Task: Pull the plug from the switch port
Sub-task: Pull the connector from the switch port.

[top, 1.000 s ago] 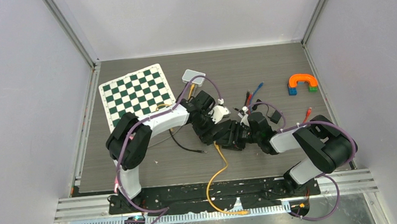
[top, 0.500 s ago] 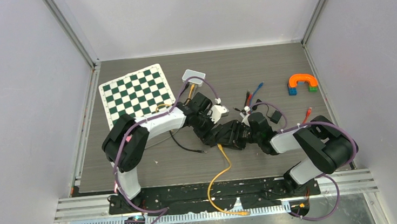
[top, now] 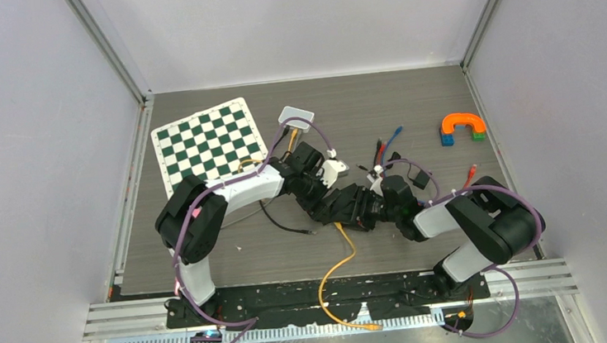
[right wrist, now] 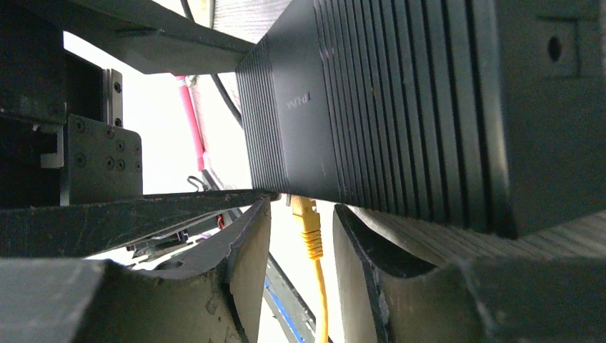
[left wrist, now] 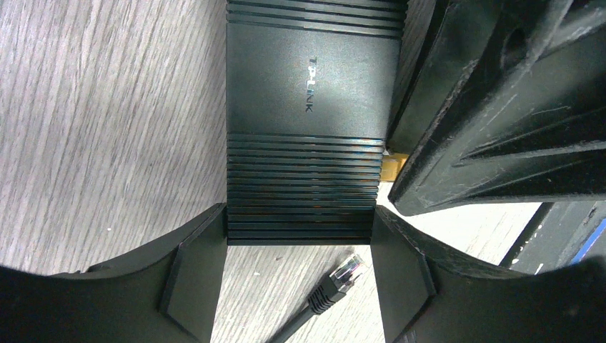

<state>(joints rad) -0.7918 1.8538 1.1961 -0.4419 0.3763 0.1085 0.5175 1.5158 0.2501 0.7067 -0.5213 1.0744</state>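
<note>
Wood-grain table [left wrist: 86,107]; yellow plug [right wrist: 306,214] in switch [right wrist: 400,107], clearest from the right wrist

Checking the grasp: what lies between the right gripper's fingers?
The yellow plug, seated in the switch, a gap on each side. Right wrist view shows it.

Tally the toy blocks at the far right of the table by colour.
orange block: 1
blue block: 1
green block: 1
Total: 3
</note>
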